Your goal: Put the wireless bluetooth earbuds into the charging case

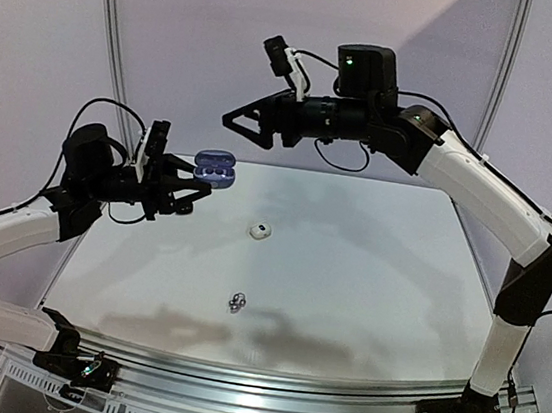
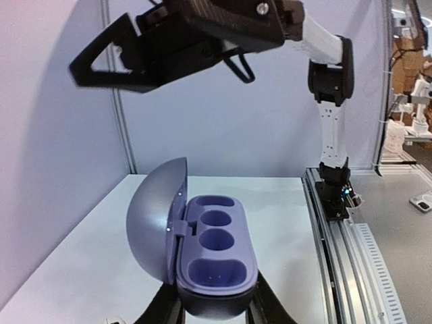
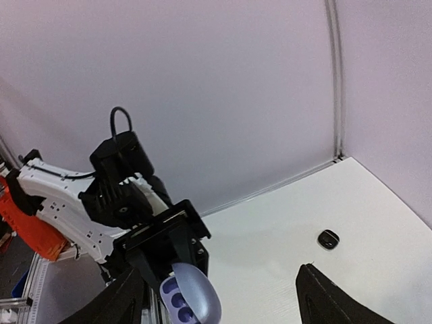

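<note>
The left claw (image 1: 189,192) is found closed on the charging case (image 2: 216,260). The case is gripped by its lower shell and held off the bench (image 1: 368,278), over the left rear area. The lid (image 2: 158,216) is swung open to one side. In the left wrist view the wells (image 2: 217,239) are seen to be unoccupied.

The right claw (image 3: 216,283) is found with its jaws spread wide and nothing between them. It is held high, above and just behind the raised case, well apart from the bench surface.

No earbud is seated. The earbuds (image 1: 236,303) are noted as a small silvery cluster near the front centre of the bench, with the pieces touching or nearly so. A white item (image 1: 259,230) lies mid-bench, and a dark item (image 3: 329,239) is recorded in the right wrist view. At this size it cannot be determined whether either is an earbud or a small case.

The stage is assessed as case presented, with no earbud yet collected.

Hazards identified:
- The cluster may be scattered, or two pieces lifted together, because the pieces lie so close and are tiny against the claw fingers.
- An earbud may be dropped in transit, since little surface is offered for a grip.
- The case may be tilted or pushed out of its hold if an earbud is pressed into a well, as only the lower shell is clamped.
- The lid may be knocked shut, or the claws brought into contact, given how near the right claw is to the case.
</note>
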`<act>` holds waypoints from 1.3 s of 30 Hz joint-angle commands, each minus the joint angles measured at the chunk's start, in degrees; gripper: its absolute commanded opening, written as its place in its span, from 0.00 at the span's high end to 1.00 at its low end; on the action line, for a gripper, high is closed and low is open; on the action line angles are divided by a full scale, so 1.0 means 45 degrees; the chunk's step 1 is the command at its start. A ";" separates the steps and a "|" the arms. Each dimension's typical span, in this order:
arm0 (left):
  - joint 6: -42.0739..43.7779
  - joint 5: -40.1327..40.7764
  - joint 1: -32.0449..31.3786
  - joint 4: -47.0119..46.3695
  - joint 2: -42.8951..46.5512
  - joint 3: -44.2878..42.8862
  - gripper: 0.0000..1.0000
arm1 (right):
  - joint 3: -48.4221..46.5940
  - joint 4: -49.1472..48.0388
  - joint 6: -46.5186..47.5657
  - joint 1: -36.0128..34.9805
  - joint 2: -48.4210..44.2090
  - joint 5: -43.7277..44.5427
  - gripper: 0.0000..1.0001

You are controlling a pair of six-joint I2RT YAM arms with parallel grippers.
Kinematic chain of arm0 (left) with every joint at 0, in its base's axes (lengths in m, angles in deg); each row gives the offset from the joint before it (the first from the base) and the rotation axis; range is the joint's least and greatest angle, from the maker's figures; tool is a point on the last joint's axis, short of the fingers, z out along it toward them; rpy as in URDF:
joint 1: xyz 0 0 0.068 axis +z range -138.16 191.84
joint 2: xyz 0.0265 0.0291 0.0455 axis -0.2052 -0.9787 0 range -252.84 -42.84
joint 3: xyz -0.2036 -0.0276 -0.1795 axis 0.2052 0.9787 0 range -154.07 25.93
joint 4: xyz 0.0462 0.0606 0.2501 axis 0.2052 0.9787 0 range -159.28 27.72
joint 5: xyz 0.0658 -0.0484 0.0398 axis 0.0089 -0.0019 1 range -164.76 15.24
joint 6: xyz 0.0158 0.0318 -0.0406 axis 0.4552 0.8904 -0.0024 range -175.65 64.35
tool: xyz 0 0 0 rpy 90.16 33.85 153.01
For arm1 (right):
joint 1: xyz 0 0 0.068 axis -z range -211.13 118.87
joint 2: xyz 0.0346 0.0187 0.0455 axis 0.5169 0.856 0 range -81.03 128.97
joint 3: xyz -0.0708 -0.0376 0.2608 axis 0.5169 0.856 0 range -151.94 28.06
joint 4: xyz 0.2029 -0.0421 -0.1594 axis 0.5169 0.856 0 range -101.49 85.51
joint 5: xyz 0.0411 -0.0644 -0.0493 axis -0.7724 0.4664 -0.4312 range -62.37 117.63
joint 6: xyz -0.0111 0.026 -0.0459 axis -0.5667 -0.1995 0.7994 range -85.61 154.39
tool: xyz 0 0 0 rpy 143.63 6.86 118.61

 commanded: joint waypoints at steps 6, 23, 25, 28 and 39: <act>-0.1784 0.3785 0.0585 0.1620 0.1686 0.1131 1.00 | 0.1289 0.2864 -0.2711 0.0875 -0.0390 0.3607 0.31; -0.2861 0.4354 0.1963 0.3765 0.5963 0.3497 1.00 | 0.3213 0.4240 -0.1612 0.0642 0.2077 0.2550 0.43; -0.2858 0.4425 0.1965 0.3705 0.6472 0.3939 1.00 | 0.3195 0.4240 -0.1459 0.0445 0.2305 0.2597 0.41; -0.2945 0.4624 0.1989 0.3704 0.7233 0.4686 1.00 | 0.3413 0.4012 -0.0630 -0.0065 0.2621 0.3017 0.40; -0.2831 0.5003 0.1985 0.3274 0.9235 0.6375 1.00 | 0.4767 0.1186 0.1784 -0.0494 0.3205 0.2134 0.41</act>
